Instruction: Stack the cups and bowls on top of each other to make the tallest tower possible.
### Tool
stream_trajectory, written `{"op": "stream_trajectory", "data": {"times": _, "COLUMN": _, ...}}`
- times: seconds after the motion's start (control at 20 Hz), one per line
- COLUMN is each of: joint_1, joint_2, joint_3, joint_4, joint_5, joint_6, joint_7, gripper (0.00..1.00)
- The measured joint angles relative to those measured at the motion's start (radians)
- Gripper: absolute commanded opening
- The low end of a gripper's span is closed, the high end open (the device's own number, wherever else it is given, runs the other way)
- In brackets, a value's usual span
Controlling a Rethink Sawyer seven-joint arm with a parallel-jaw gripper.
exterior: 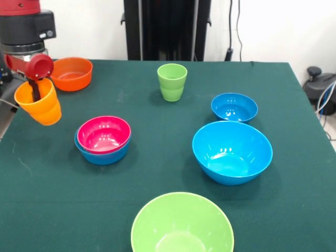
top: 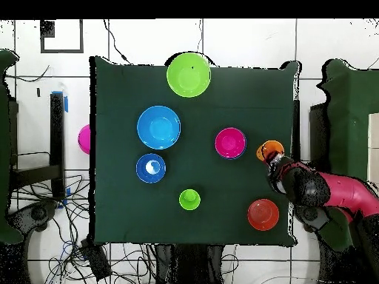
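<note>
My gripper [exterior: 34, 90] hangs at the table's left side, shut on the rim of the orange-yellow cup [exterior: 39, 105], with one dark finger inside it. The cup is held tilted above the cloth; it also shows in the overhead view [top: 269, 150] by the gripper [top: 274, 157]. The light green cup [exterior: 172, 81] stands upright at the far middle. The pink-red bowl [exterior: 104, 133] sits nested in a small blue bowl [exterior: 103, 156]. The small orange bowl [exterior: 71, 73], the other small blue bowl [exterior: 234, 107], the large blue bowl [exterior: 232, 152] and the large lime green bowl [exterior: 181, 227] stand apart.
The green cloth-covered table [exterior: 157, 121] carries everything. The red arm [top: 329, 188] reaches in from the right in the overhead view. A magenta-purple round thing [top: 84, 139], perhaps the purple bowl, lies just off the table's left edge there. Cables and black stands surround the table.
</note>
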Motion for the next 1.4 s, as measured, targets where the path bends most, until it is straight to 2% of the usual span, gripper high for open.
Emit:
{"op": "stream_trajectory", "data": {"times": 0.45, "joint_1": -0.008, "joint_2": 0.02, "joint_3": 0.033, "joint_4": -0.042, "joint_5": 0.001, "joint_6": 0.042, "joint_7": -0.121, "gripper": 0.0}}
{"op": "stream_trajectory", "data": {"times": 0.7, "joint_1": -0.008, "joint_2": 0.075, "joint_3": 0.04, "joint_4": -0.094, "joint_5": 0.0, "joint_6": 0.042, "joint_7": -0.156, "gripper": 0.0}}
{"op": "stream_trajectory", "data": {"times": 1.1, "joint_1": -0.01, "joint_2": 0.212, "joint_3": 0.048, "joint_4": -0.186, "joint_5": -0.002, "joint_6": 0.042, "joint_7": -0.168, "gripper": 0.0}}
{"op": "stream_trajectory", "data": {"times": 1.4, "joint_1": -0.02, "joint_2": 0.248, "joint_3": 0.075, "joint_4": -0.216, "joint_5": -0.002, "joint_6": 0.042, "joint_7": -0.186, "gripper": 0.0}}
